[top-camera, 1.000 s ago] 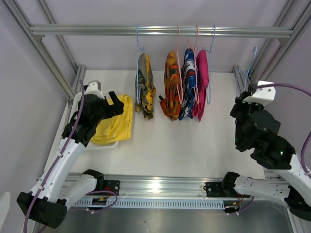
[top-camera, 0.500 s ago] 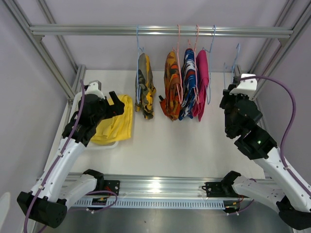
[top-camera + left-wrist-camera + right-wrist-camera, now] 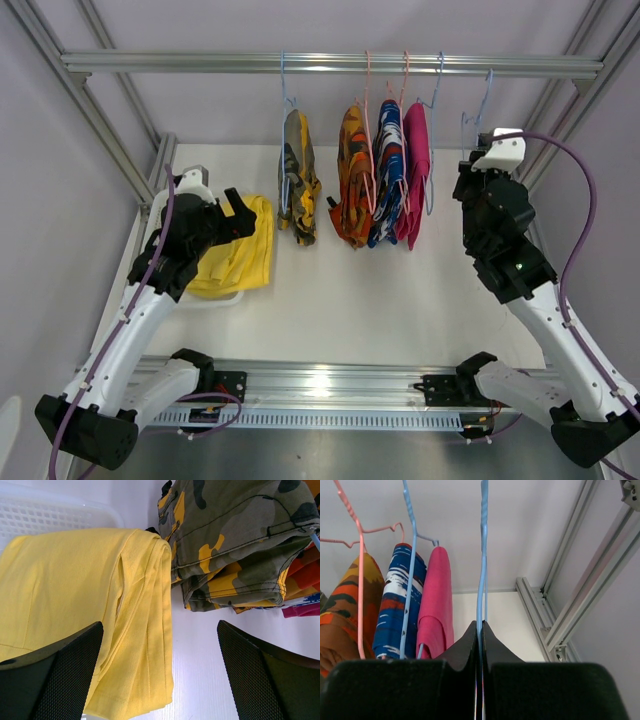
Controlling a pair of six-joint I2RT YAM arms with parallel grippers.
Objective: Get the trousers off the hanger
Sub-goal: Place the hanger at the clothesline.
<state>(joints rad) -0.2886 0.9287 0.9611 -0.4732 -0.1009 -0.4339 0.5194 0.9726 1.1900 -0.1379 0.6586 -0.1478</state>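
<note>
**Near, left.** My left gripper (image 3: 159,630) hangs with its fingers (image 3: 55,675) spread wide and nothing between them, just above the yellow trousers (image 3: 75,600). These lie flat and folded in the white mesh basket (image 3: 45,515). Their right edge reaches past the basket's rim over the table (image 3: 380,290). In the top view their long axis runs from near left to far right.

**Near, right.** My right gripper (image 3: 480,630) is pressed together, pinching the wire of an empty hanger (image 3: 482,555). This blue hanger stands upright out of the fingertips with its hook uppermost, close under the rail (image 3: 200,62). I cannot tell whether the hook rests on the rail.

**Far.** Four trousers hang from the rail. Each is folded over its own hanger, long axis vertical, loose ends pointing down, turned edge-on to my arms.
- The camouflage trousers (image 3: 298,175) hang apart at the left. In the left wrist view their lower end is just beside the yellow trousers.
- The orange trousers (image 3: 352,180), blue trousers (image 3: 388,170) and pink trousers (image 3: 415,170) hang to the right of them, packed side by side and touching.

**In the way.** A second blue hanger (image 3: 409,580) carries the pink trousers. Pink hanger wires lie farther left. The frame posts flank the table on both sides.
</note>
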